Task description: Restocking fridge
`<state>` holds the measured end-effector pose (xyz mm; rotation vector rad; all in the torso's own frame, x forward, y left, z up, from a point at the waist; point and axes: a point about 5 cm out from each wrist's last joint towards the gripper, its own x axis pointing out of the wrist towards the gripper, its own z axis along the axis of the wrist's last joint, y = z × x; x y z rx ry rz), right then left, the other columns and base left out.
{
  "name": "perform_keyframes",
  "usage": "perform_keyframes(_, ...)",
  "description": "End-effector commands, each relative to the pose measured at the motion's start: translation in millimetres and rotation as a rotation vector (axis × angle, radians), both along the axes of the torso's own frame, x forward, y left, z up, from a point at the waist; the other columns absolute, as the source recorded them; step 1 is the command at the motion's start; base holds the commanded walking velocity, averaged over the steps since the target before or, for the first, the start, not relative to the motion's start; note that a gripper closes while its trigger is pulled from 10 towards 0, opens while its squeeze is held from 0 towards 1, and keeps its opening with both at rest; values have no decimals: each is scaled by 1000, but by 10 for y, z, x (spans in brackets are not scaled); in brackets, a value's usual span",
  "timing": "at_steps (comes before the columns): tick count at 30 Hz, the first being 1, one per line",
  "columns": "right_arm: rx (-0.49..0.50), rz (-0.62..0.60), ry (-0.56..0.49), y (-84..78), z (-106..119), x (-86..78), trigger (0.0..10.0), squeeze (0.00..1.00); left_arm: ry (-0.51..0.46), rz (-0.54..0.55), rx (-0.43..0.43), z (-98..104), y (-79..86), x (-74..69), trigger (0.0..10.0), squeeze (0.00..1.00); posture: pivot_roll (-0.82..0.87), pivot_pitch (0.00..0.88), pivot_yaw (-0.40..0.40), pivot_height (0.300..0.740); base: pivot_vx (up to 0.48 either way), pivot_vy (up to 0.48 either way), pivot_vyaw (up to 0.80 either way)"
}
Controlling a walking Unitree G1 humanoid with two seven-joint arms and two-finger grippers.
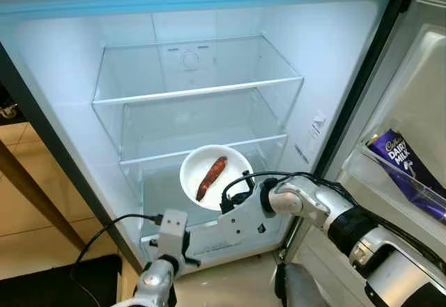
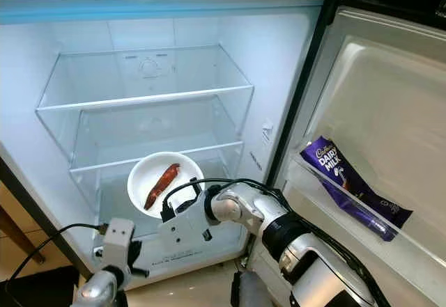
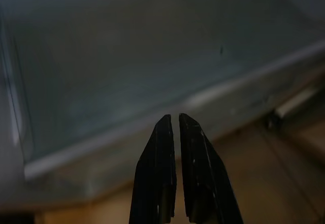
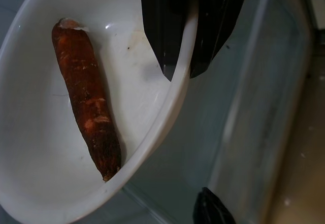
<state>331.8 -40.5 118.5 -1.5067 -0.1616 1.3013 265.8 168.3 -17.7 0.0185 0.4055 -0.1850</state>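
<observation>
Before the robot stands an open fridge [image 1: 70,63] with pale, lit walls and two bare glass shelves [image 1: 198,91]. Held out in front of the lower shelf is a white bowl [image 1: 233,159], tilted a little, with one reddish-brown root vegetable lying lengthwise inside it. The right gripper [image 4: 182,64] reaches in from the right and holds the bowl by its near rim, one black finger [image 4: 161,26] inside the bowl and the other outside, pinched on the rim. Below the bowl sits the clear drawer [image 4: 254,132] at the bottom of the fridge. The left gripper [image 3: 175,118] hangs low in front of the fridge's base, near the drawer's front edge, its two fingers almost together with nothing between them. On the open door [image 2: 376,112] to the right, a purple chocolate bar [image 2: 348,182] leans in a door rack [image 2: 306,176].
</observation>
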Motion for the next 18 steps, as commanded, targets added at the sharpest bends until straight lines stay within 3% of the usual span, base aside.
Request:
perform_keyframes(1, -8, -27, -26, -14, 75, 81, 10000, 0, -69, 3, 0, 122, 89, 97, 10000, 0, -33, 0, -57, 475, 0, 0, 0)
perform_keyframes(9, -56, -144, -70, -166, 174, 295, 10000, 0, -187, -69, -20, 351, 67, 278, 10000, 0, -27, 0, -60, 475, 0, 0, 0)
perform_keyframes(18, -79, -220, -112, -239, 293, 440, 10000, 0, -198, -142, -53, 321, -23, 220, 10000, 0, -21, 0, -71, 475, 0, 0, 0)
